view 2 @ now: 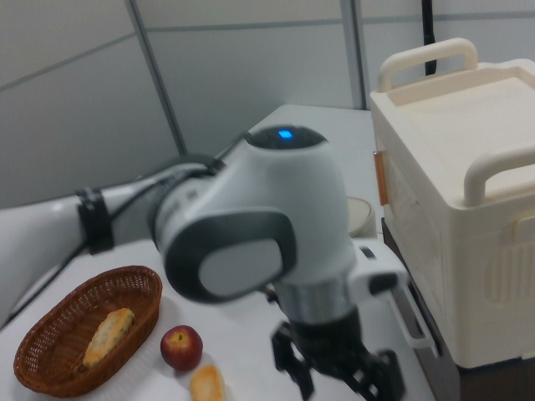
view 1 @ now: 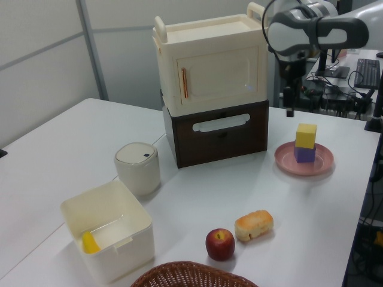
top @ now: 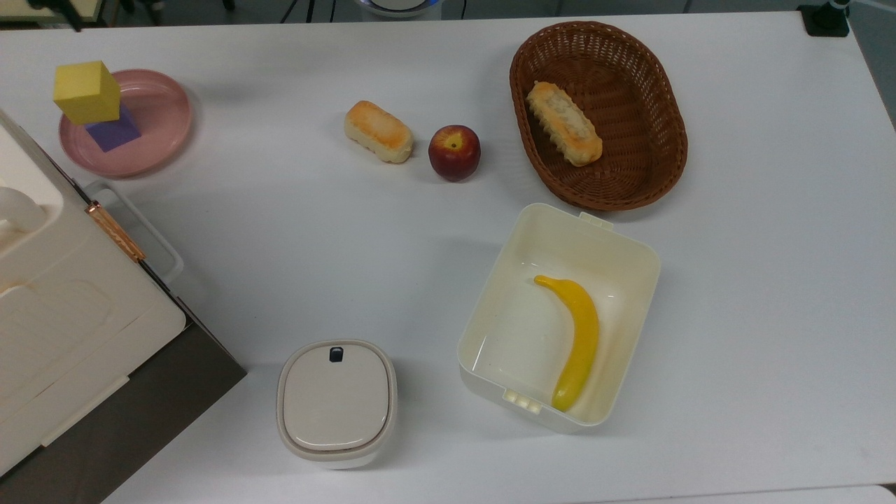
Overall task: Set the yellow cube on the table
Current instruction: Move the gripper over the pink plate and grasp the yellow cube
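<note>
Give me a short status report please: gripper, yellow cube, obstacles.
Gripper above table edge near pink plate, holding nothing. Yellow cube stacked on purple cube in plate. Cube top unobstructed.

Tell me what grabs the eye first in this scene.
The yellow cube stacked on a purple cube in the pink plate, top view's upper left. In the left view the gripper hangs above and left of that stack. A banana lies in the white bin.
</note>
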Action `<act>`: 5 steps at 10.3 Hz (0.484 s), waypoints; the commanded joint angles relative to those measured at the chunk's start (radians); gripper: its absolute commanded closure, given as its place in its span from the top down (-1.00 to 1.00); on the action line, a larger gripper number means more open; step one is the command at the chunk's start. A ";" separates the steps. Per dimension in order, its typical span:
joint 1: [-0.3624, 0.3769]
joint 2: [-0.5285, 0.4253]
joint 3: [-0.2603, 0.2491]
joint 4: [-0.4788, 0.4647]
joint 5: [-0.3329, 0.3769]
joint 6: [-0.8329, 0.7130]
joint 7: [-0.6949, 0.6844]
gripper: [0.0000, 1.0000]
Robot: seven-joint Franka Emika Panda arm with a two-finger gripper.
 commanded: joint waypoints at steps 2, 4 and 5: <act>-0.102 0.101 0.008 -0.055 -0.124 0.184 -0.059 1.00; -0.125 0.154 0.008 -0.055 -0.153 0.237 -0.104 1.00; -0.137 0.174 0.008 -0.055 -0.173 0.247 -0.107 1.00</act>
